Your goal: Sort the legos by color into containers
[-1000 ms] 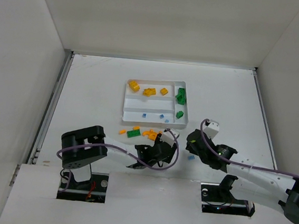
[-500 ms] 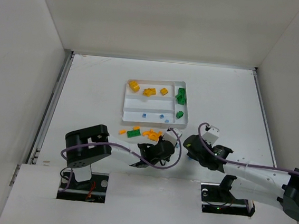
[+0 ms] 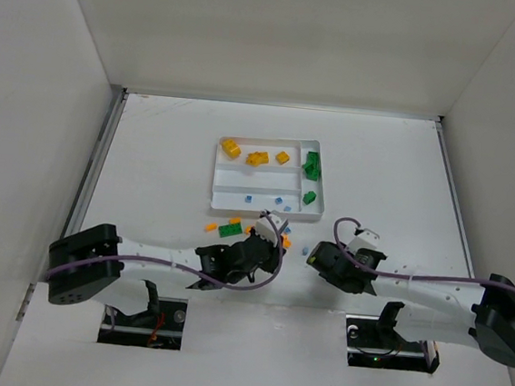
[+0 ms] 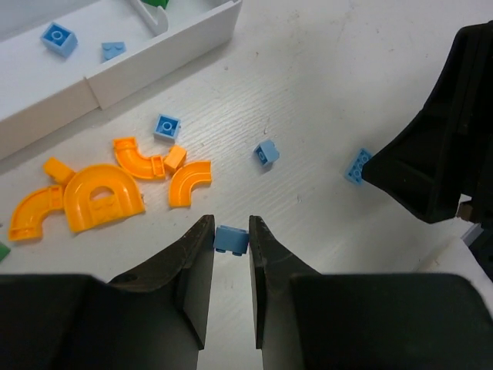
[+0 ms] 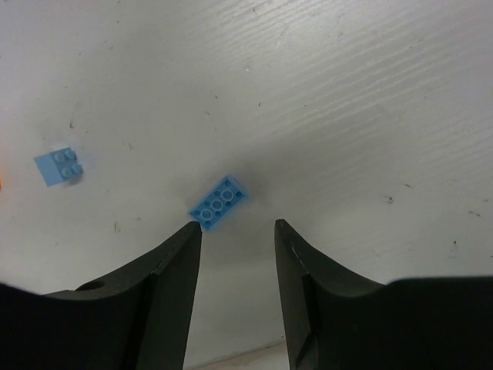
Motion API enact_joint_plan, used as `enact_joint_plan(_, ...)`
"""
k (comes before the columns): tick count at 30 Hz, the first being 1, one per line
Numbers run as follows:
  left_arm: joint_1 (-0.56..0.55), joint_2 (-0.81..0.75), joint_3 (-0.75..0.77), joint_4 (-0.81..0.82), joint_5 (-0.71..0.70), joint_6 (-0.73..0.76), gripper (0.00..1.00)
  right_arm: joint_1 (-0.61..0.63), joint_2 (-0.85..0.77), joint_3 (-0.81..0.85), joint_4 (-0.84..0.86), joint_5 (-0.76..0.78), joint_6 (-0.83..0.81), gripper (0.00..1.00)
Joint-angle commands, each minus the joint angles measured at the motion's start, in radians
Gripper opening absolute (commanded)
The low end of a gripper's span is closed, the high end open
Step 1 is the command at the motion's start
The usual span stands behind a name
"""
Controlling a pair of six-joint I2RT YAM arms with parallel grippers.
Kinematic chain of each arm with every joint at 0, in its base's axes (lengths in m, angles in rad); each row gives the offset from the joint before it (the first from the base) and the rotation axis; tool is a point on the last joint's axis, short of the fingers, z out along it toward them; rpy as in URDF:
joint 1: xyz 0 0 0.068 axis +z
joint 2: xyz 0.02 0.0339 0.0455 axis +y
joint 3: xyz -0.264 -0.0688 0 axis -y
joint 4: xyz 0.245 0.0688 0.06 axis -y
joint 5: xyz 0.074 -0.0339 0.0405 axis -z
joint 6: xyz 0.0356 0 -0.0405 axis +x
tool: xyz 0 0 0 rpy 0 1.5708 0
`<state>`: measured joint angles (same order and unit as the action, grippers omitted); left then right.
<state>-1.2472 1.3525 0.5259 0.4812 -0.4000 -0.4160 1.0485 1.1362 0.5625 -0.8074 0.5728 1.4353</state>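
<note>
Just closed: left gripper (image 4: 230, 225) pinches small pale blue plastic brick (image 4: 230, 240) above the table (image 4: 347, 92), white compartmented plastic tray (image 4: 166, 54) at 11 o'clock; right gripper (image 5: 237, 225) reopened, empty, flat blue plate (image 5: 218, 202) at 11 o'clock; carry likely next.

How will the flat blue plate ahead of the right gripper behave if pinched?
The flat blue plate looks like rigid plastic, so it probably won't bend. It lies thin and flat on the table, so the right gripper may skid it rather than catch it. It sits diagonal, nearer one finger, so closing could spin it.
</note>
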Motion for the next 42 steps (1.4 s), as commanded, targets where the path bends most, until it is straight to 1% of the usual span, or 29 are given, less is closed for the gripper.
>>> enact_joint_plan(1, 0.004, -0.079, -0.064, 0.031, -0.008, -0.012, 0.14, 0.0, -0.007, 0.037, -0.02, -0.011, 0.065, 0.49)
enact_joint_plan(4, 0.002, -0.116, -0.092, 0.051, -0.002, -0.014, 0.14, -0.037, -0.015, 0.022, 0.037, -0.027, 0.073, 0.47)
enact_joint_plan(8, -0.007, -0.121, -0.095, 0.059, -0.002, -0.014, 0.14, -0.072, -0.016, -0.032, 0.135, -0.074, 0.103, 0.42)
enact_joint_plan(12, -0.022, -0.157, -0.107, 0.06, 0.001, -0.014, 0.14, -0.091, -0.01, -0.036, 0.14, -0.064, 0.152, 0.41)
enact_joint_plan(16, -0.021, -0.231, -0.138, 0.076, 0.009, -0.014, 0.15, -0.109, 0.039, -0.018, 0.148, -0.059, 0.16, 0.4)
enact_joint_plan(20, -0.013, -0.295, -0.162, 0.08, 0.018, -0.018, 0.15, -0.11, 0.118, -0.038, 0.223, -0.099, 0.185, 0.38)
enact_joint_plan(23, -0.002, -0.317, -0.173, 0.074, 0.018, -0.018, 0.15, -0.109, 0.183, -0.024, 0.254, -0.117, 0.18, 0.3)
enact_joint_plan(28, 0.012, -0.332, -0.181, 0.074, 0.02, -0.021, 0.15, -0.098, 0.232, 0.031, 0.217, -0.085, 0.145, 0.25)
enact_joint_plan(30, 0.019, -0.339, -0.184, 0.073, 0.02, -0.024, 0.15, -0.089, 0.235, 0.042, 0.198, -0.08, 0.129, 0.26)
enact_joint_plan(32, 0.033, -0.345, -0.188, 0.069, 0.02, -0.027, 0.15, -0.068, 0.234, 0.053, 0.179, -0.07, 0.116, 0.34)
enact_joint_plan(34, 0.045, -0.349, -0.191, 0.069, 0.02, -0.035, 0.15, -0.058, 0.237, 0.068, 0.159, -0.062, 0.087, 0.45)
enact_joint_plan(35, 0.05, -0.349, -0.193, 0.069, 0.02, -0.037, 0.15, -0.052, 0.243, 0.076, 0.152, -0.056, 0.07, 0.48)
enact_joint_plan(40, 0.067, -0.345, -0.196, 0.068, 0.023, -0.04, 0.15, -0.023, 0.292, 0.123, 0.109, -0.041, 0.018, 0.48)
enact_joint_plan(42, 0.068, -0.345, -0.198, 0.068, 0.026, -0.041, 0.15, -0.014, 0.325, 0.143, 0.1, -0.04, -0.013, 0.46)
